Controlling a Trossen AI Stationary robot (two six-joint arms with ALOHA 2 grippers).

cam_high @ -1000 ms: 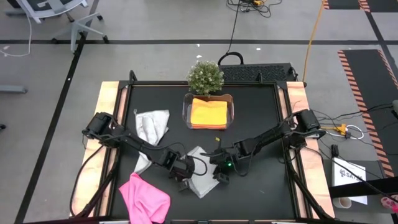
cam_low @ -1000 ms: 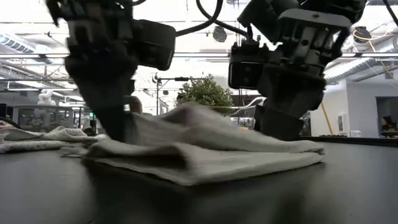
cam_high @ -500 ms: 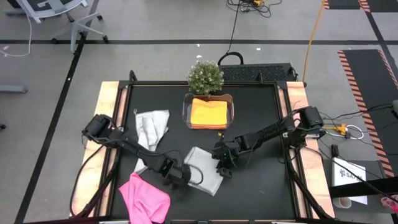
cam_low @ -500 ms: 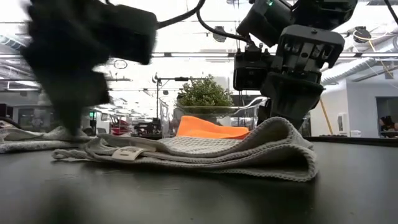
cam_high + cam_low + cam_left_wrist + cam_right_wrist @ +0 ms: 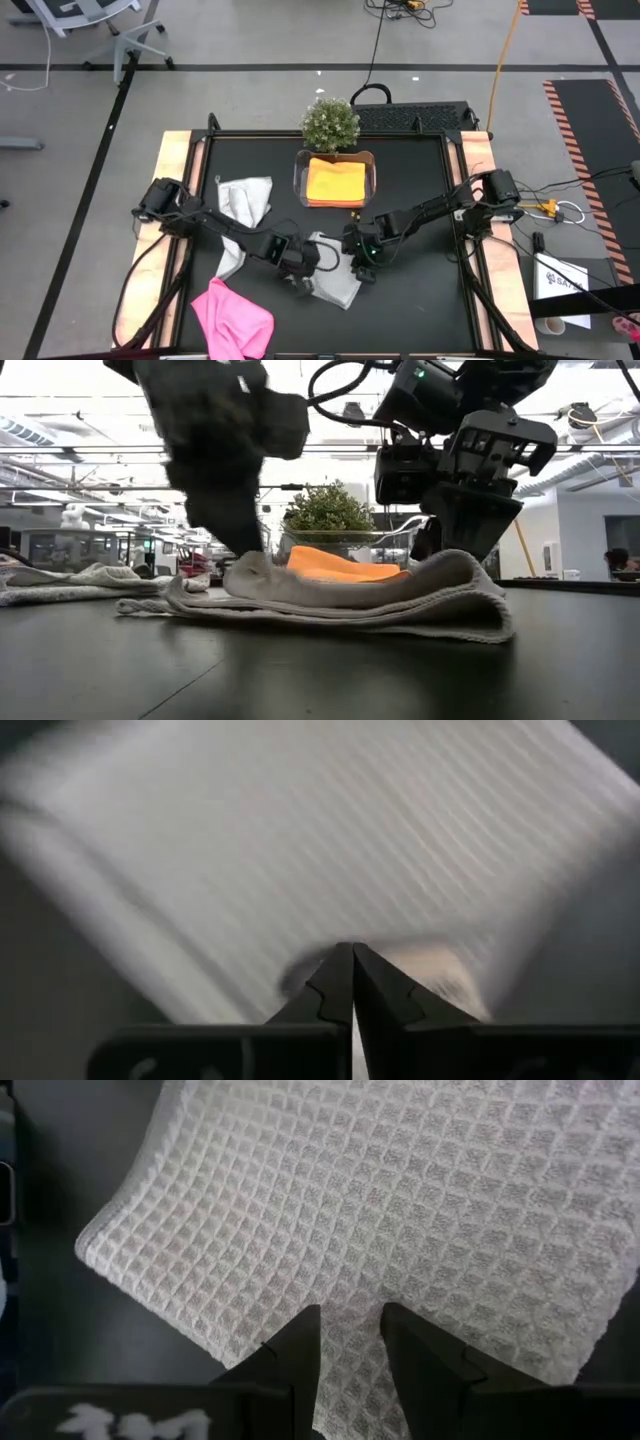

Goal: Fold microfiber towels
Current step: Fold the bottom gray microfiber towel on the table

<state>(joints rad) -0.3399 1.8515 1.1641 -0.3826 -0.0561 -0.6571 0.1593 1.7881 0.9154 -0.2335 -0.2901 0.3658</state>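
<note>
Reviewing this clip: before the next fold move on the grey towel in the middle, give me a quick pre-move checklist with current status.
1. Left gripper pinching the grey towel: no, shut and empty above it.
2. Right gripper on the same towel, fingers apart with cloth between: ok; firmness cannot tell.
3. Towel folded flat: not ok, humped in the low view.
4. Orange towel inside the clear tub: ok.
5. Pink towel and second grey towel apart from the fold: ok.

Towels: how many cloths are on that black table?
4. An orange-yellow folded towel lies in the clear plastic tub; a light grey crumpled towel far left; a light grey waffle towel between both arms; a bright pink towel near left. Others could be hidden underneath.
</note>
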